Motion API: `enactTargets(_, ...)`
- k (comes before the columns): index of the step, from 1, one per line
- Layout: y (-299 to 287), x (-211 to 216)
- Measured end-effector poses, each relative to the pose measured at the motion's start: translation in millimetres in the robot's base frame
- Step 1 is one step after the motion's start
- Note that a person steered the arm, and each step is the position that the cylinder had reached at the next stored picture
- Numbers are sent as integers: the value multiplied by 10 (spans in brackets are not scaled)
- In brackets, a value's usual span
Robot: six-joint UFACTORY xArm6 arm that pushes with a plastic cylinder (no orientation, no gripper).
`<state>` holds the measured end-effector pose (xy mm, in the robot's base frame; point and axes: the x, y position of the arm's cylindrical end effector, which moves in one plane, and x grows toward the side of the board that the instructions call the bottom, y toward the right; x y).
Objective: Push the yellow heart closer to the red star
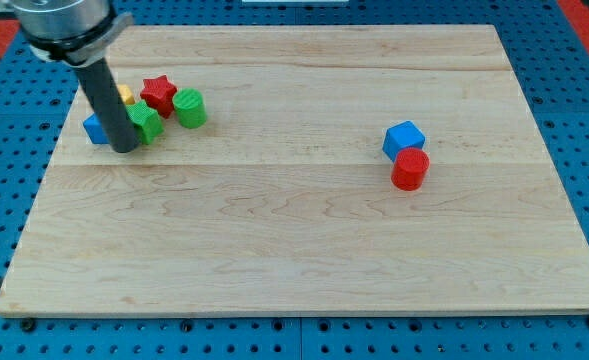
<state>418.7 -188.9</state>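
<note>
The red star (158, 93) lies near the view's top left on the wooden board. The yellow heart (125, 95) sits just left of it, mostly hidden behind my rod, so only a small yellow patch shows. My tip (126, 148) rests on the board just below the heart, between a blue block (96, 130) on its left and a green block (146, 123) on its right, touching or nearly touching both.
A green cylinder (190, 108) stands right of the red star. A blue cube (404, 138) and a red cylinder (410, 169) sit together at the view's right. The wooden board (294, 250) lies on a blue pegboard.
</note>
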Motion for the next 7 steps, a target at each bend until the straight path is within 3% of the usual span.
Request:
enactTargets(1, -260, 609)
enactTargets(2, -1140, 554)
enactTargets(7, -955, -1018)
